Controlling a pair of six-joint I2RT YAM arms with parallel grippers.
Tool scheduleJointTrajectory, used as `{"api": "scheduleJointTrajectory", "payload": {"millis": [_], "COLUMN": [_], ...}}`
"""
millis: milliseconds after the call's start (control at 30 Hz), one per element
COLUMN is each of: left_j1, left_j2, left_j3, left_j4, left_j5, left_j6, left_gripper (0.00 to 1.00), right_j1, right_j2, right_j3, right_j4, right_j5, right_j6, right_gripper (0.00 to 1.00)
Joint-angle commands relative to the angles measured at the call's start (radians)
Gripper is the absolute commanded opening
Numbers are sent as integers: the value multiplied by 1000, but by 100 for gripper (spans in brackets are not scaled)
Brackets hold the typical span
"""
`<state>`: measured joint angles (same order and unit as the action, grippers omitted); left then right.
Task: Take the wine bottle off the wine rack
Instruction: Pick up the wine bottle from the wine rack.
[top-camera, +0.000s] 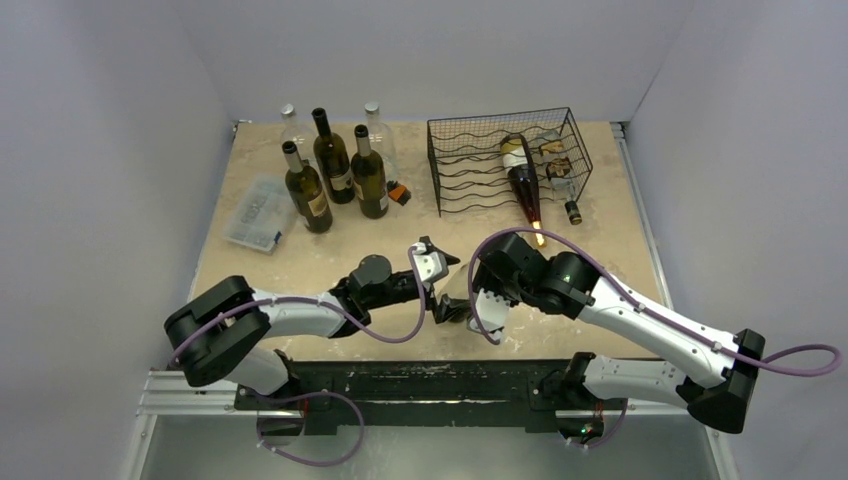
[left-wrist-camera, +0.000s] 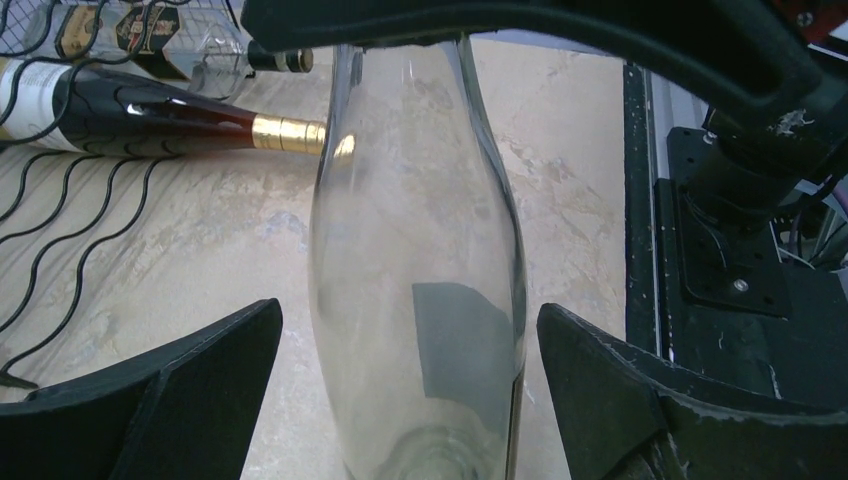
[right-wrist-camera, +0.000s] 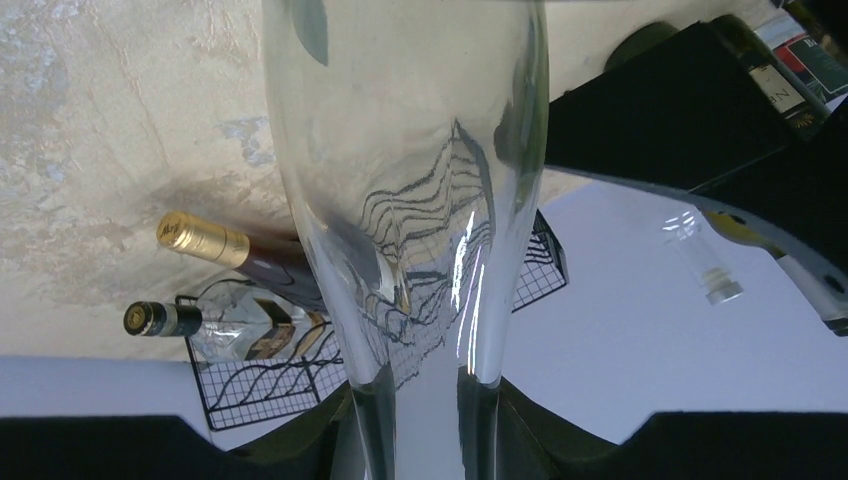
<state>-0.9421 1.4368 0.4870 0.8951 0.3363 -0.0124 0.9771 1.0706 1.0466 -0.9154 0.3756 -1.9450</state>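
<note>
Closest to the lens, a clear glass bottle (left-wrist-camera: 415, 280) was seen, filling both wrist views. Its neck was clamped by the right gripper (right-wrist-camera: 425, 425). Its body was flanked by the left gripper (left-wrist-camera: 408, 315), jaws spread wide, neither finger touching glass. The bottle was held at the middle of the table (top-camera: 600, 250), just in front of the wine rack (top-camera: 470, 170) at the far right corner. Whether it rested on the table could not be told. Two bottles were seen lying in the rack: a dark bottle with gold foil (top-camera: 524, 175) and a pale bottle with a black cap (top-camera: 562, 175). Standing bottles (top-camera: 330, 160) were grouped toward the far left corner. Judged: removal done for this bottle; handover and set-down looked outstanding, possibly the other two as well.
</note>
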Motion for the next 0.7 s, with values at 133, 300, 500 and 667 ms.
{"api": "scheduleJointTrajectory", "payload": {"millis": [133,300,500,667], "left_j1": [-19,-30,-31,-30], "left_j2": [125,185,202,187], "left_j3": [87,102,118,101], "left_j4": [195,224,182,177], "left_j5": [0,27,47,21], "left_j6": [-25,-53,-88,-93], "left_gripper": [100,96,59,12], "right_j1": [11,11,12,12], "right_j2": [-34,-34,-37,-48], "right_j3": [23,23,22,13], "right_j4": [113,116,112,121], "right_j5": [-16,-15,-22,-38], "right_j6": [-58,-55,-45,-29], "right_gripper": [7,8,20,47]}}
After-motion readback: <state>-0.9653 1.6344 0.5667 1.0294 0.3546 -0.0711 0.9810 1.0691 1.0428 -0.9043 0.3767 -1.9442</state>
